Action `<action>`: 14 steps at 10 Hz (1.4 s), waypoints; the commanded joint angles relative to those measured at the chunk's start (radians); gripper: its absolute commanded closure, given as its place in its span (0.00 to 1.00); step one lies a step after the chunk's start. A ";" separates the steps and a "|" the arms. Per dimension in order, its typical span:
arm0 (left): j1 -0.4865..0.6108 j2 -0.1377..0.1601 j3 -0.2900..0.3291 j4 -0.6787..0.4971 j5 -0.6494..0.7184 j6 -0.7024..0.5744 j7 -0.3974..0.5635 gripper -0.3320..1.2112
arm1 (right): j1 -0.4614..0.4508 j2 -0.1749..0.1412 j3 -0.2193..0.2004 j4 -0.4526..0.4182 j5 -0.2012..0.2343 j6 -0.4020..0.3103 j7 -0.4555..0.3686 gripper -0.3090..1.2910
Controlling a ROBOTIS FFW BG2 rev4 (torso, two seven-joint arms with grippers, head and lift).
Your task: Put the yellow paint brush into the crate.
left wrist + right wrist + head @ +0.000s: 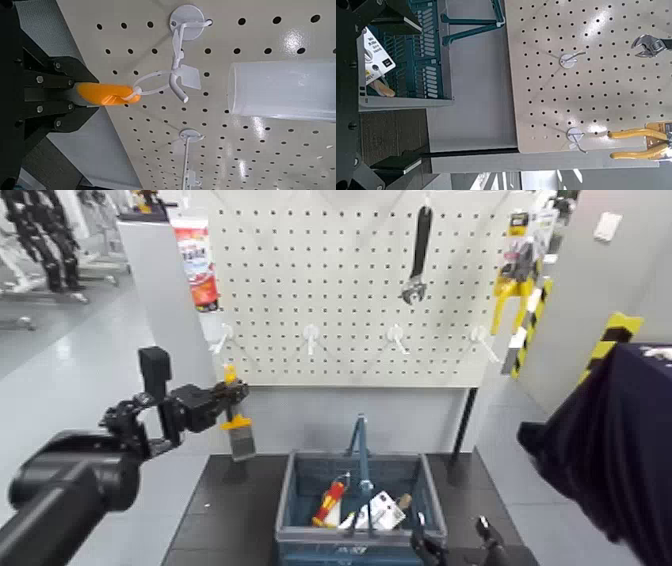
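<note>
The yellow paint brush is being held by the left pincer, whose fingers are clamped on the orange-yellow handle, as is being confirmed in the left wrist view. The brush is hanging upright, bristles downward, above the left part of the dark counter and just in front of the white pegboard. A white wire hook on the pegboard is being shown holding the loop at the handle tip.

The crate is being seen on the counter to the right of the brush and nearer the robot, with its blue handle bar standing upright across the middle. A red-and-yellow tool and a white box are lying inside it. The brush is being kept outside the crate.

The right pincer is being parked low at the near right corner of the crate, with its fingers spread apart and holding nothing.

A wrench and yellow-handled pliers are hanging on the pegboard.
</note>
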 commanded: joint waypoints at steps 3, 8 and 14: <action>0.023 -0.003 0.021 -0.029 0.002 -0.006 -0.002 0.99 | 0.000 0.000 -0.001 0.003 0.000 0.001 0.000 0.28; 0.138 -0.003 0.102 -0.259 -0.009 0.061 0.023 0.99 | 0.002 0.000 -0.001 0.005 0.002 0.006 0.000 0.28; 0.250 -0.011 0.180 -0.513 -0.014 0.141 0.051 0.99 | 0.002 0.000 0.002 0.006 0.002 0.012 0.000 0.28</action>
